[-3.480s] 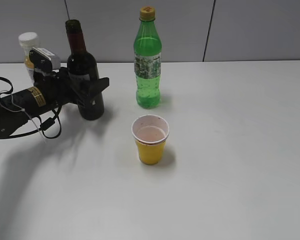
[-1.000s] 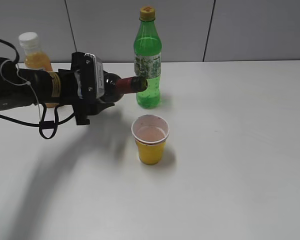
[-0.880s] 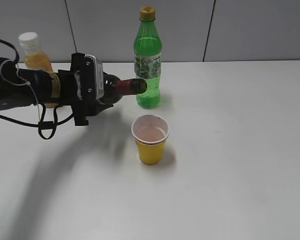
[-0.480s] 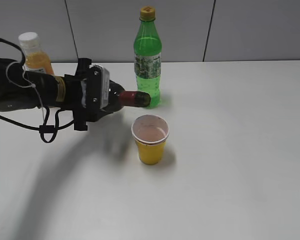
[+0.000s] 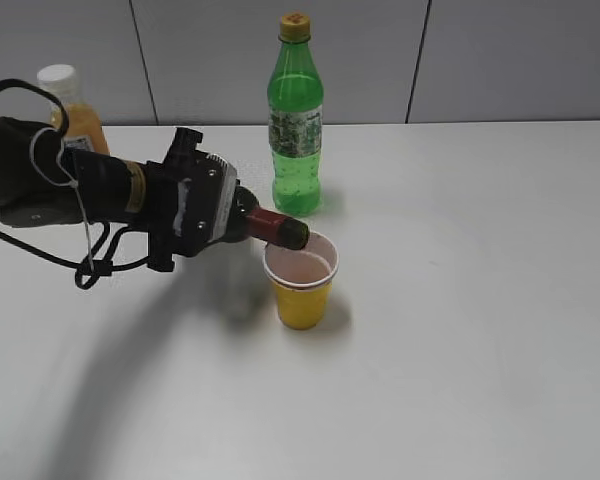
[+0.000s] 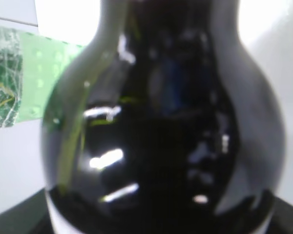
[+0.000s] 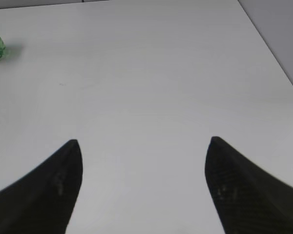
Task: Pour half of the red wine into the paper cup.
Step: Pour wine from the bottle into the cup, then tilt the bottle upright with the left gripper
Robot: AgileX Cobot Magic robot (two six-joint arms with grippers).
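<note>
On a white table [image 5: 460, 330], the left gripper [image 5: 202, 205] clasped a dark red wine bottle [image 5: 265, 224] around its body, tipping it neck-down to the right. The bottle's maroon mouth rested at the upper left rim of a yellow paper cup [image 5: 301, 279], which stood upright. A green soda bottle [image 5: 296, 120] stood just behind, an orange juice bottle [image 5: 68, 105] at far left. The right gripper [image 7: 141, 180] hung spread wide and empty above bare table.
</note>
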